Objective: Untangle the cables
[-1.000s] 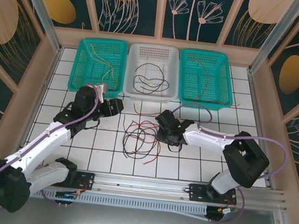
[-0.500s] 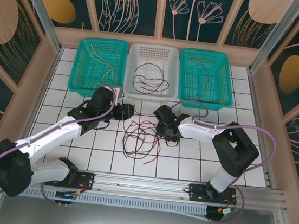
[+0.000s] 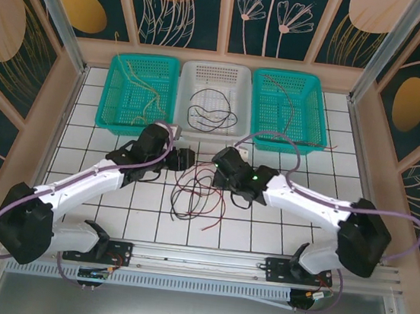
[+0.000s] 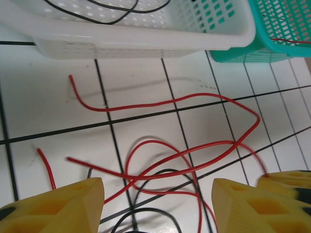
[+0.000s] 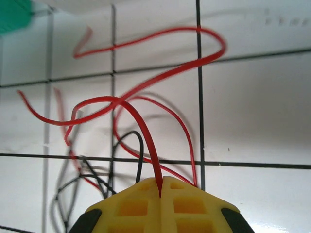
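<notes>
Top view: the cables (image 3: 197,195) lie tangled on the white desk (image 3: 301,229) at centre frame, just below the white basket (image 3: 209,132); the left end effector (image 3: 190,160) sits at the tangle's upper left, the right end effector (image 3: 221,180) at its upper right.

Left wrist: the yellow fingers (image 4: 58,206) stand apart at the bottom corners, holding nothing; red loops cross the tiles between them.

Right wrist: the fingers are together at bottom centre, clamped on a red cable (image 5: 138,114) that arcs up and left; a black cable (image 5: 140,145) lies at lower left.
</notes>
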{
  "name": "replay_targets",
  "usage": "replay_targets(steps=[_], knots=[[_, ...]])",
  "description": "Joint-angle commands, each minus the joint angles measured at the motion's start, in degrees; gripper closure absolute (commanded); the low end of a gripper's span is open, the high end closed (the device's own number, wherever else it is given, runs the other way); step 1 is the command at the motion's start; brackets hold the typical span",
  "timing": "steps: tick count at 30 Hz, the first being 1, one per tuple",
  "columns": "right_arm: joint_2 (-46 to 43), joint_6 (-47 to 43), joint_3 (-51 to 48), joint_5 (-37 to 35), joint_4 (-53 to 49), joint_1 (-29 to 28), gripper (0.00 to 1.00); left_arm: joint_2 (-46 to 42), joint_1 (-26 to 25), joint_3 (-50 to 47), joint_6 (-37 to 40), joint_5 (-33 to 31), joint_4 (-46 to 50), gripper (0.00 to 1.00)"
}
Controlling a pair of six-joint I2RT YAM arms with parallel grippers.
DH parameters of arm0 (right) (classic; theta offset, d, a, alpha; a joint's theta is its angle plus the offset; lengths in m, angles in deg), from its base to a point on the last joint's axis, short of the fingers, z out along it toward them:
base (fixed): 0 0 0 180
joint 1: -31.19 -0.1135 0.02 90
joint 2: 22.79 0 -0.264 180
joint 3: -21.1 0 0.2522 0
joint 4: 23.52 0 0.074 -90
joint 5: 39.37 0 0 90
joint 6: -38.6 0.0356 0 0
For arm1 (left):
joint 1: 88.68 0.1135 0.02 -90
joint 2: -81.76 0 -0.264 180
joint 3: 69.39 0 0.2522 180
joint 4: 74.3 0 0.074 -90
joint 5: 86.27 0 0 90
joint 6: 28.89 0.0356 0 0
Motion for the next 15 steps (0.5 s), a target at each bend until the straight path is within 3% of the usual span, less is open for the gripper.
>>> replay_targets(steps=[1, 9, 15], knots=[[-5.41, -1.22, 2.74, -9.52, -4.06, -0.7, 1.0, 0.37, -0.39, 2.29, -1.34, 2.71, -4.18, 0.4], [-17.81, -7.62, 5.46, -13.59, -1.37, -1.03, 1.0, -1.45, -0.46, 1.2, -3.34, 6.82, -8.7, 0.38], [-20.86, -9.73, 9.26, -17.15, -1.22, -1.05, 1.0, -2.05, -0.41, 0.68, -5.28, 9.33, -11.94, 0.37]])
